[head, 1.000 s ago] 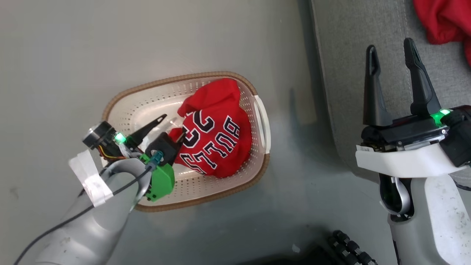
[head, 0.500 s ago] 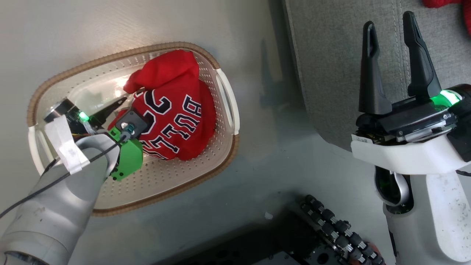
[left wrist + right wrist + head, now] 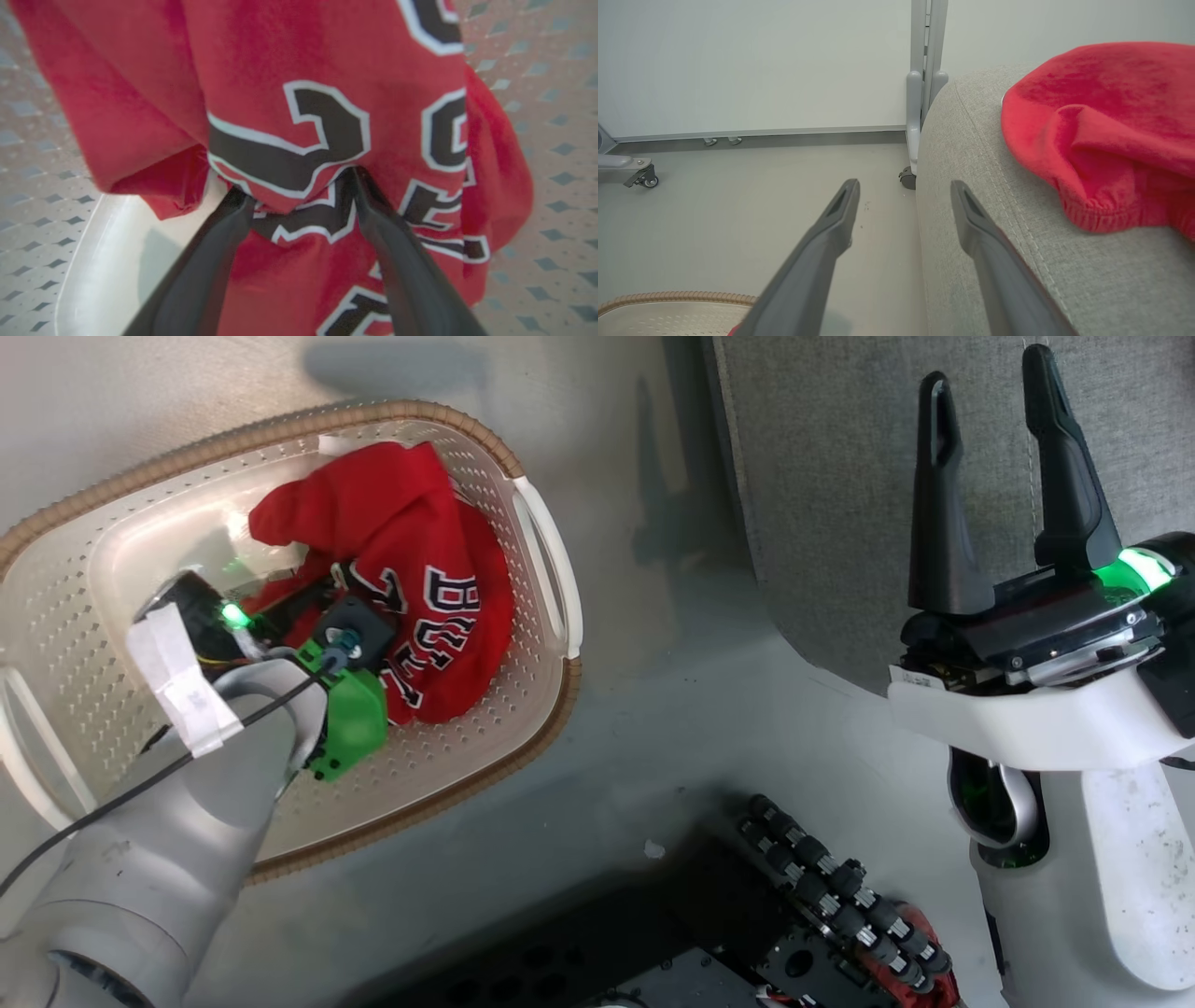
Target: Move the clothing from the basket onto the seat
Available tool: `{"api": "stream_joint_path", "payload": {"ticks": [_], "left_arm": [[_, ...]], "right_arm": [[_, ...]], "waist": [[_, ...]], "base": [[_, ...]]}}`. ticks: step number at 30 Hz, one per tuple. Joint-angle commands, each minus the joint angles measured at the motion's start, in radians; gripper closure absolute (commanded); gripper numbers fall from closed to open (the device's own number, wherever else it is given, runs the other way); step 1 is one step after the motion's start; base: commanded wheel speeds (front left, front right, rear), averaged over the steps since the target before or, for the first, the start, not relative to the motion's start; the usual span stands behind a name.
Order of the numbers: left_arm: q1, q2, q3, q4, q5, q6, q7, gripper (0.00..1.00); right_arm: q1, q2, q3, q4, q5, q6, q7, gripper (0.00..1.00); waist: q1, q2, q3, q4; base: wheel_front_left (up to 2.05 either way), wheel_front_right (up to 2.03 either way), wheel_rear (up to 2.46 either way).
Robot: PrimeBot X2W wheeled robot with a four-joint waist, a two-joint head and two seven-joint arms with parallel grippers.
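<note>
Left gripper (image 3: 296, 186) sits inside the basket (image 3: 84, 588), which takes up the upper left of the head view on the grey floor (image 3: 653, 728). In the left wrist view we see its two fingers set moderately apart, roughly as wide as the other claw's. A lettered fold of the jersey (image 3: 439, 616) bulges down between the tips and touches both. The cloth is not pinched yet. The jersey lies crumpled in the right half of the basket, near the white side handle (image 3: 546, 560), with its black-and-white letters facing up. Right gripper (image 3: 988, 366) is at the right of the head view, fingers pointing up the frame. Its claw is parted and holds nothing, over the left edge of the seat (image 3: 840, 476), which fills the upper right. In the right wrist view the plain red garment (image 3: 1101, 126) lies bunched on the seat at the upper right of the frame. One finger overlaps the cushion edge and the other the floor. The basket and the seat stand near each other, with a strip of floor between them.
</note>
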Motion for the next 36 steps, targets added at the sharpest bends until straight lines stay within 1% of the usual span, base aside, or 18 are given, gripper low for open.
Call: {"api": "stream_joint_path", "payload": {"ticks": [1,2,3,8,11,14,19,28,33,36], "left_arm": [[0.008,0.012,-0.024,-0.014,-0.026,-0.002,-0.008,0.51],[0.007,0.018,-0.044,-0.024,-0.04,-0.002,-0.011,0.88],[0.007,0.024,-0.061,-0.038,-0.058,-0.002,-0.01,1.0],[0.017,0.042,-0.116,-0.082,-0.133,-0.002,-0.019,1.0],[0.033,0.041,-0.108,-0.135,-0.156,-0.002,-0.018,1.0],[0.076,0.031,-0.073,-0.184,-0.164,0.003,-0.017,1.0],[0.168,0.012,0.002,-0.264,-0.165,0.033,-0.018,1.0],[0.363,-0.031,0.159,-0.427,-0.101,0.075,-0.018,1.0],[0.459,-0.062,0.247,-0.516,-0.059,0.072,-0.018,1.0],[0.516,-0.076,0.291,-0.566,-0.016,0.07,-0.018,1.0]], "right_arm": [[-0.02,0.0,-0.001,0.003,0.002,-0.001,-0.003,0.0],[-0.021,0.0,-0.003,0.003,0.004,-0.001,-0.003,0.0],[-0.018,0.0,-0.005,0.004,0.005,-0.001,-0.003,0.0],[-0.009,0.0,-0.008,0.013,-0.006,-0.001,-0.003,0.0],[0.001,0.0,-0.018,0.021,-0.015,-0.001,-0.003,0.0],[0.018,-0.001,-0.035,0.027,-0.029,-0.001,-0.003,0.0],[0.056,-0.001,-0.056,0.041,-0.052,-0.001,-0.003,0.0],[0.145,-0.002,-0.077,0.085,-0.09,-0.001,-0.003,0.0],[0.2,-0.002,-0.077,0.106,-0.107,-0.001,-0.003,0.0],[0.236,-0.002,-0.076,0.117,-0.113,-0.001,-0.003,0.0]], "waist": [[-0.0001,0.0,-0.01,0.008],[-0.0001,0.0,-0.014,0.01],[-0.0001,0.0,-0.019,0.014],[-0.0001,0.0,-0.055,0.027],[-0.0001,0.0,-0.097,0.04],[-0.0001,0.0,-0.149,0.067],[-0.0001,0.0,-0.251,0.115],[-0.0001,0.0,-0.471,0.191],[-0.0001,0.0,-0.599,0.222],[-0.0001,0.0,-0.677,0.233]], "base": [[0.0,0.0,0.0],[0.0,0.0,0.0],[0.0,0.0,0.0],[0.0,0.0,0.0],[0.0,0.0,0.0],[0.0,0.0,0.0],[0.0,0.0,0.0],[0.0,0.0,0.0],[0.0,0.0,0.0],[0.0,0.0,0.0]]}}
